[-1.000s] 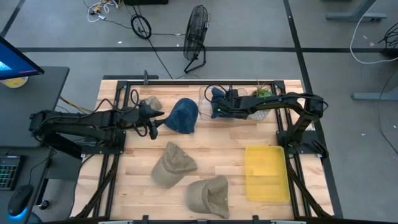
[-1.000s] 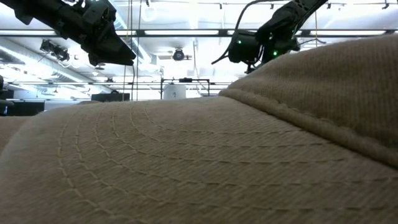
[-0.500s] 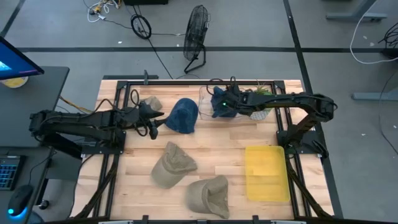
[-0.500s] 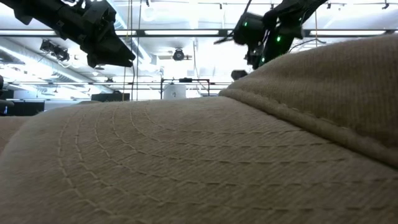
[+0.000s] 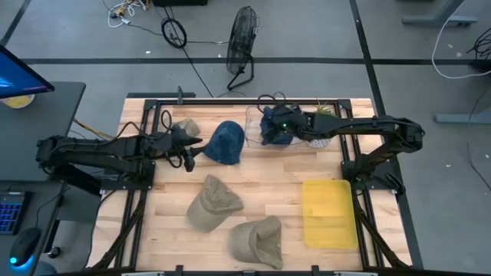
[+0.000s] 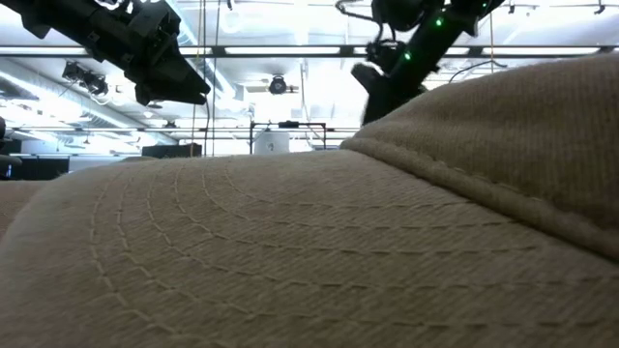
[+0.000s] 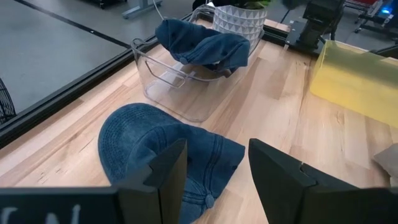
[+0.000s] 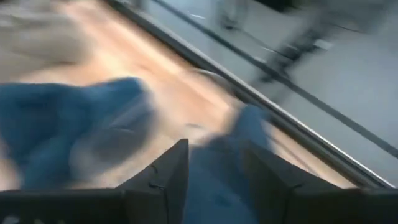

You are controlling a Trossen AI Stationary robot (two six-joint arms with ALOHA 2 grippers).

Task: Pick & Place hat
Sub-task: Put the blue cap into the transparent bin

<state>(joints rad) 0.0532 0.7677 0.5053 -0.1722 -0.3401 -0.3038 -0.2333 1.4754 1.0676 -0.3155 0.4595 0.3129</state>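
A blue hat (image 5: 225, 142) lies crown up on the wooden table, also shown in the left wrist view (image 7: 165, 146). My left gripper (image 7: 214, 174) hovers open just left of it, above the table (image 5: 186, 149). A darker blue hat (image 7: 202, 46) lies draped over the rim of a clear bin (image 7: 177, 87) at the table's far side. My right gripper (image 5: 270, 128) hangs over that bin with its fingers apart (image 8: 214, 168), blue cloth showing beyond them. The left wrist view shows no finger on that hat.
Two tan hats (image 5: 213, 203) (image 5: 257, 239) lie toward the near edge, and another tan hat (image 5: 186, 126) lies behind my left gripper. A yellow tray (image 5: 328, 212) sits at the right. A white plant pot (image 5: 322, 130) stands beside the bin. A tan hat (image 6: 309, 251) fills the low view.
My right gripper has risen above the clear bin and tipped, while moving slightly toward the table's left. The darker blue hat stays in the bin.
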